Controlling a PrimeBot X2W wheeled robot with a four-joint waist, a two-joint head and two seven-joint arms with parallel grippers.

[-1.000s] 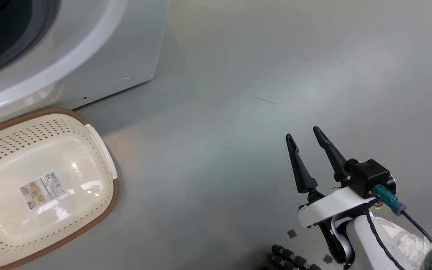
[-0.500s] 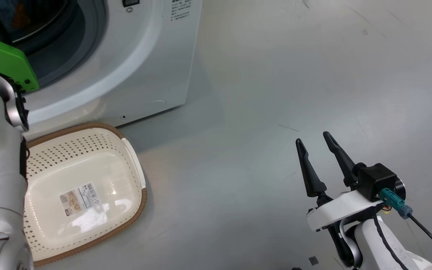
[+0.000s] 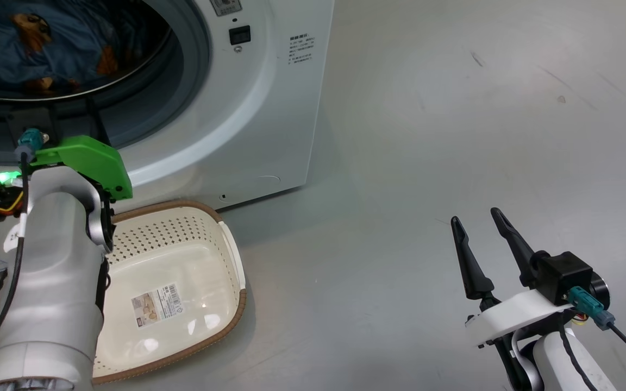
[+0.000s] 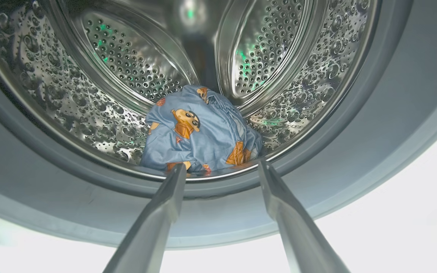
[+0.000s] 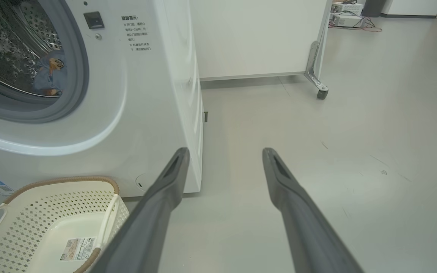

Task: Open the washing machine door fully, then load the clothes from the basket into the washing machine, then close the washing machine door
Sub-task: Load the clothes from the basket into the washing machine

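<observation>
Bunched low in the steel drum (image 4: 127,64), light blue clothes (image 4: 199,131) with orange-brown cartoon figures. Spread wide, gripping nothing: left end effector (image 4: 220,165) and right end effector (image 5: 224,151). Cream basket (image 3: 171,233) on smooth grey floor (image 3: 427,163).

washer (image 3: 269,108) x1 | basket (image 3: 171,231) x1 | clothes bundle (image 4: 203,132) x1 | label (image 3: 157,307) x1 | fingers (image 5: 298,212) x4

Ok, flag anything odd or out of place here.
Nothing stands out. The clothes lie in the washing machine, the basket sits upright and empty beside it, and the left end effector and right end effector are open, holding nothing.
</observation>
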